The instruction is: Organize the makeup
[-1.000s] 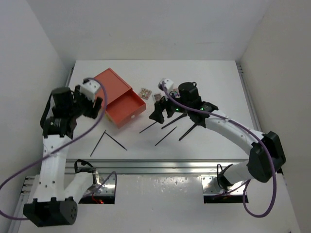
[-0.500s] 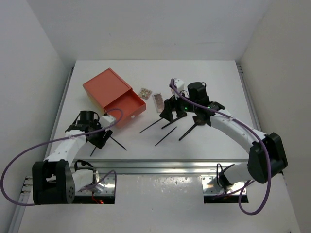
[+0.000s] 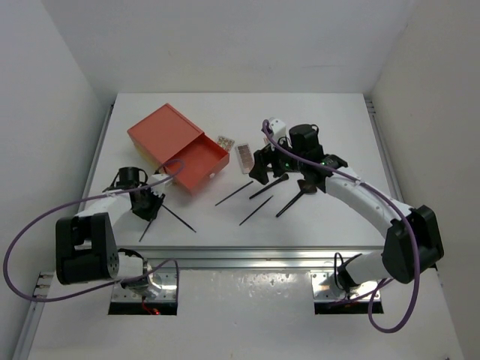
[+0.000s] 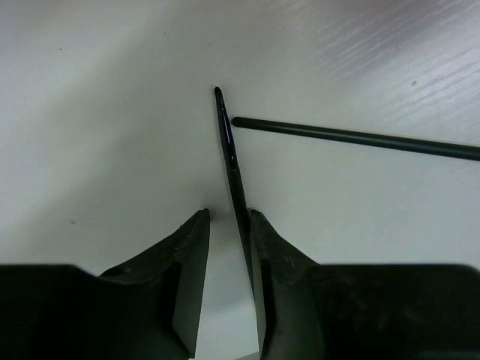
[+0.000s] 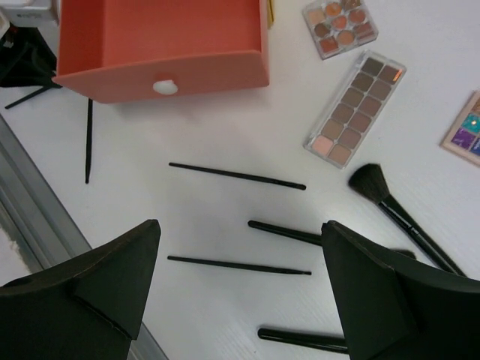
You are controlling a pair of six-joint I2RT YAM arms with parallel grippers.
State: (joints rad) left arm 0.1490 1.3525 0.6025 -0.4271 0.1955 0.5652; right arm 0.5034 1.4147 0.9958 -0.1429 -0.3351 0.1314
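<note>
While the orange box [image 3: 161, 133] stands with drawer [image 3: 196, 161] open, palettes [image 5: 356, 109] lie beside it.

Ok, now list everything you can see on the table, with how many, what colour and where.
box: one, orange, back left, drawer pulled out.
palettes: three; a small warm-toned palette and a long brown-pink palette right of the box, a multicoloured palette at the right wrist view's edge.
thin sticks: four, black; two front left, two mid-table.
thicker handles: two, black, mid-table, partly hidden.
fluffy brush: one, black, near the long palette.
table: one, white.
left gripper: black, fingers either side of one front-left stick, a gap showing.
right gripper: black, wide open above the mid-table sticks.
</note>
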